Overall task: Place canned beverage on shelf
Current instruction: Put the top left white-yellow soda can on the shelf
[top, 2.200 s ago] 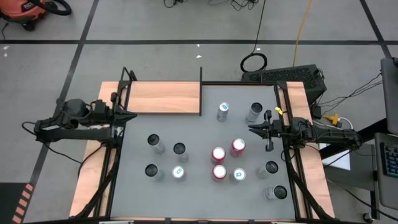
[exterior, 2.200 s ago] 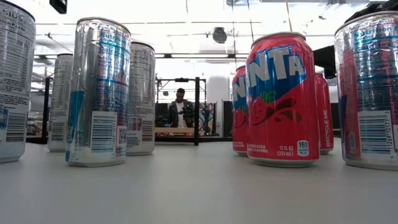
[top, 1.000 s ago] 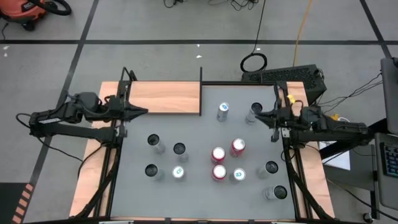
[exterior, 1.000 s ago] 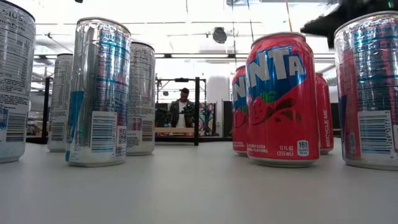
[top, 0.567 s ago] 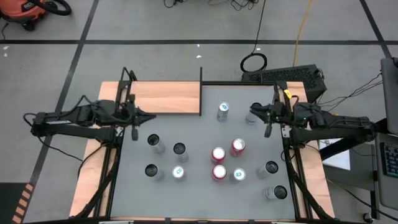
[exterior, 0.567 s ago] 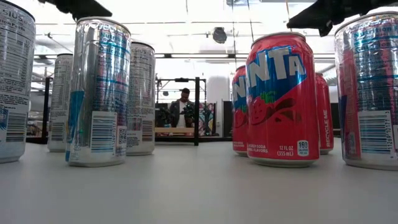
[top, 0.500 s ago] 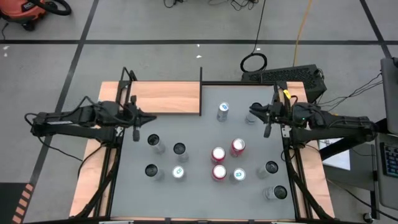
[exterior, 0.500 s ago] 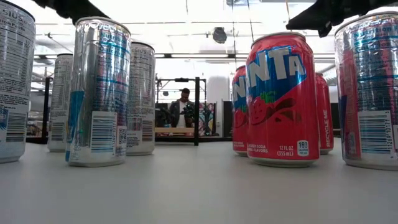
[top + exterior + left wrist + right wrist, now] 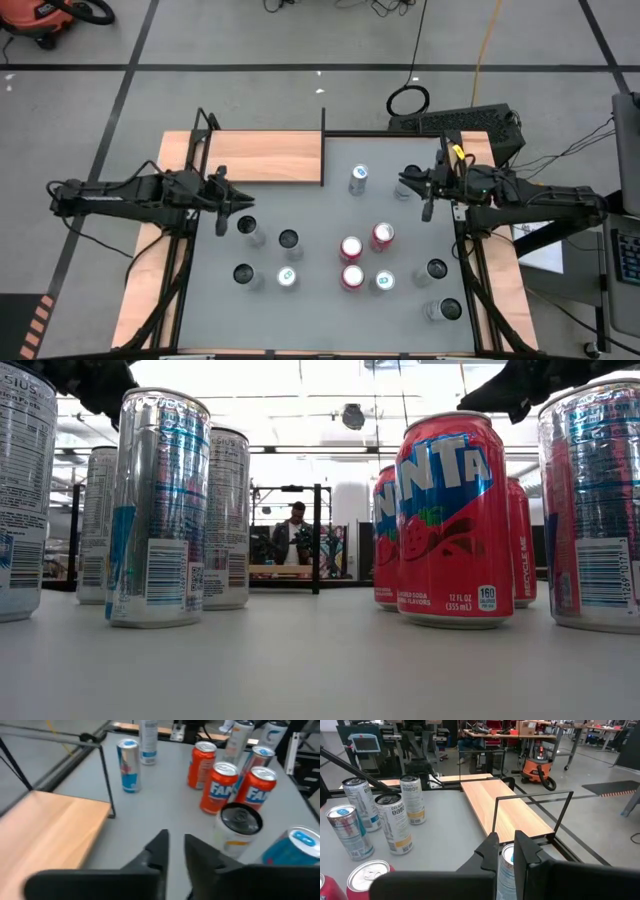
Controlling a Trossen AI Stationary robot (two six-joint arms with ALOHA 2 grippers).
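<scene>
Now the left gripper [image 9: 222,205] has swung in from the tabletop's [image 9: 310,300] edge, fingers just parting and empty, near a silver can [image 9: 247,229], while the right gripper [image 9: 426,192] hovers shut by another; the shelf [image 9: 265,157] stays bare.

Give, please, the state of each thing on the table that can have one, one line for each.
Light-brown wooden shelf with black posts: bare, no can on it.
Three red soda cans: upright, grouped on the grey table.
Silver and blue cans: upright, scattered, none held.
Left gripper: slightly open, holds nothing.
Right gripper: shut, holds nothing.
</scene>
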